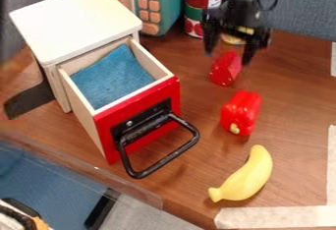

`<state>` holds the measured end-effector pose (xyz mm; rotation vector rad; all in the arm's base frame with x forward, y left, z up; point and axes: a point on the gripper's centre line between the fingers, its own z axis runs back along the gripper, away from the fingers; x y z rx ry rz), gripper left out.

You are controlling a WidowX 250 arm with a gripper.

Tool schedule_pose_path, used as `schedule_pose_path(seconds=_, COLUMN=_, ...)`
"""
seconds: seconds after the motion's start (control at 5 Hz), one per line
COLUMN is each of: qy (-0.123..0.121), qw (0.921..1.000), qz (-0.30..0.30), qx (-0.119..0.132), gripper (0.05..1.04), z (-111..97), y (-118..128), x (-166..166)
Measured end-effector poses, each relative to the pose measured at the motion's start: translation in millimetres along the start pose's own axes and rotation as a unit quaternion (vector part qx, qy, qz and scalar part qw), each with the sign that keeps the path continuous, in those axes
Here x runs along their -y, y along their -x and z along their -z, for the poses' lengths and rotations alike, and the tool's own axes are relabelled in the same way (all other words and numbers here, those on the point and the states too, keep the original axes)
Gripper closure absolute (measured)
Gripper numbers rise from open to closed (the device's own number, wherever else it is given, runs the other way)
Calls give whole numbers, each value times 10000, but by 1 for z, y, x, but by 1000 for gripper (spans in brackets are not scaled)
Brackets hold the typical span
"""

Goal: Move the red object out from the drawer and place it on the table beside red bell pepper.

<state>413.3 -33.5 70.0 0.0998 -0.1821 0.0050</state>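
The black gripper (228, 57) hangs at the upper right, open, its two fingers spread on either side of the far end of a red object (225, 71). This object rests on the wooden table, just behind the red bell pepper (242, 112), with a small gap between them. The pepper lies on its side, its yellowish stem toward the front. To the left, the drawer (136, 121) with a red front and black handle stands pulled out of its white-topped cabinet (75, 22). A blue cloth (113, 79) covers the drawer's bottom.
A yellow banana (244, 176) lies in front of the pepper. Behind the gripper stand cans (197, 8), with a teal toy phone (157, 3) to their left. White tape (275, 216) marks the table's front right. The drawer handle juts toward the front.
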Motion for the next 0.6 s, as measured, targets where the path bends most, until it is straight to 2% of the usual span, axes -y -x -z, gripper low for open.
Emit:
schedule_pose_path(seconds=0.4, qy=198, qw=9986, qz=-193, qx=448, gripper=83, z=-63, y=20, x=-22)
schedule_pose_path(seconds=0.6, qy=175, qw=9980, qz=-285, qx=544, gripper=83, z=-94, y=42, x=-37)
